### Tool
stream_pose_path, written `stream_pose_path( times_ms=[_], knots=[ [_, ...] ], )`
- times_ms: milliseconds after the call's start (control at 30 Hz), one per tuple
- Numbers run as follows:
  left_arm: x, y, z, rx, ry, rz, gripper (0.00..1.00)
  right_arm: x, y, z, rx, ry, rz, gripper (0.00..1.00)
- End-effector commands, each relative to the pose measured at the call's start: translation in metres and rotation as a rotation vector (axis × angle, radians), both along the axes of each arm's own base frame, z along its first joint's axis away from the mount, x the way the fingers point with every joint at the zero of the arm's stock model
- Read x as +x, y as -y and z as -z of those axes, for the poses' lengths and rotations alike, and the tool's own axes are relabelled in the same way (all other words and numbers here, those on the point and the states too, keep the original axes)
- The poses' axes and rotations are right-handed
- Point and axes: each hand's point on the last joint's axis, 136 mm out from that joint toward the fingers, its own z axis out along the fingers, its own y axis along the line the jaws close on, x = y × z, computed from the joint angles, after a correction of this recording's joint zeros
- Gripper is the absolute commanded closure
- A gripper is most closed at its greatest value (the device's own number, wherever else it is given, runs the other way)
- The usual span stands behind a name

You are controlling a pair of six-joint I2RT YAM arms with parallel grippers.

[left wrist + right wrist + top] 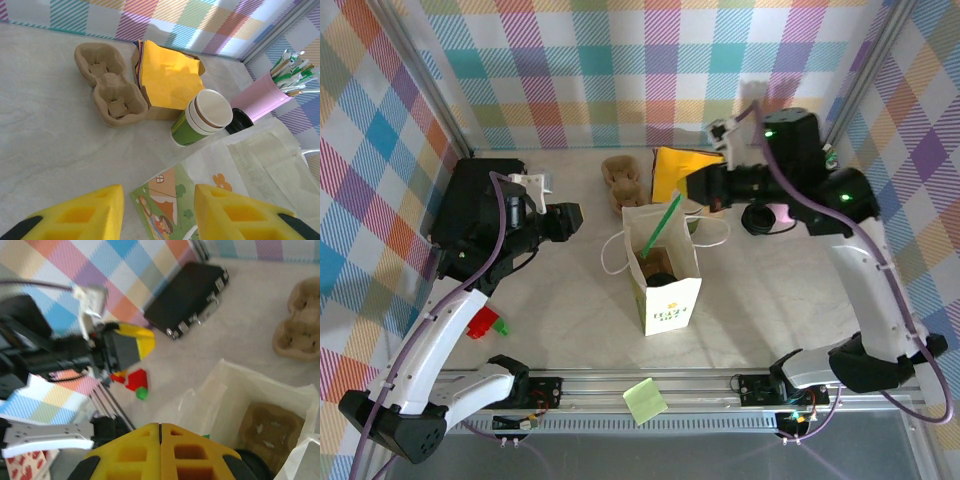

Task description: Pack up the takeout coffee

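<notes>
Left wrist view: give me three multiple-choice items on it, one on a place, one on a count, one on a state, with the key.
1. Where is the takeout coffee cup? A in the paper bag; B on the table beside the yellow napkins; C inside the pink straw cup.
2. Wells in the pulp cup carrier? A two; B four; C six.
3. The left gripper is: A shut on the cup; B shut on a straw; C open, empty.
B, it stands by the napkins; A, two hollows show; C, its fingers are apart, nothing between.
</notes>
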Motion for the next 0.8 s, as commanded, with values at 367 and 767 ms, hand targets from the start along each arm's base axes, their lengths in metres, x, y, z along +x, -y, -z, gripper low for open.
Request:
stream_pose_path(
  times_ms=[367, 767],
  knots=[
    [-0.001, -0.002, -0.006, 0.005, -0.004, -0.016, 0.59, 0.008, -0.050, 0.068, -0.132, 0.008, -0.095, 0.95],
    [0.000, -0.001, -0.009, 0.010, -0.008, -0.011, 0.59, 0.085, 0.007, 0.051, -0.300, 0.168, 0.294, 0.34]
  ],
)
